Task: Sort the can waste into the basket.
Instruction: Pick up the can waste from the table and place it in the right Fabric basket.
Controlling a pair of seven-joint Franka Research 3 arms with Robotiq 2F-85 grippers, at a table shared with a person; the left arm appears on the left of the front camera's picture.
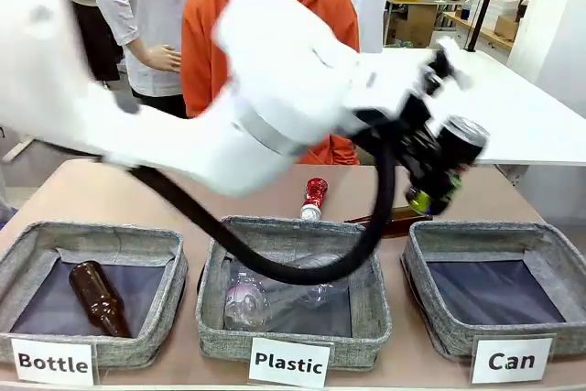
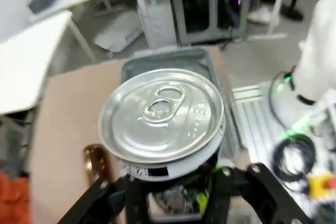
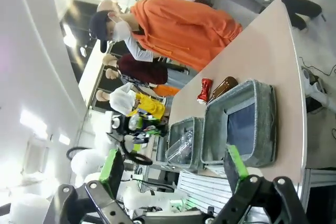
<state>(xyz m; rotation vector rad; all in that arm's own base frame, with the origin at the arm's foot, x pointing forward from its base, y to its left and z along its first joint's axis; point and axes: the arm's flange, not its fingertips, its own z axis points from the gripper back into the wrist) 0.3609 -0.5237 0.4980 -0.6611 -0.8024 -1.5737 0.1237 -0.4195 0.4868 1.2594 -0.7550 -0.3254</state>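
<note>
My left gripper (image 1: 446,171) is shut on the black can (image 1: 463,135) and holds it tilted in the air above the far left corner of the grey basket (image 1: 494,233) labelled "Can". In the left wrist view the can's silver top (image 2: 163,114) faces the camera between my fingers (image 2: 173,184), with the basket (image 2: 194,56) beyond it. The crushed red can (image 1: 314,196) lies on the table behind the middle basket. My right gripper (image 3: 173,169) stands open and holds nothing, off to the side of the basket (image 3: 265,114) and the red can (image 3: 203,90).
A "Plastic" basket (image 1: 212,318) holds clear bottles and a "Bottle" basket (image 1: 27,254) holds a brown bottle. Another brown bottle (image 1: 396,220) lies on the table behind the baskets. A person in orange (image 1: 206,52) stands at the far side. My left arm spans the middle.
</note>
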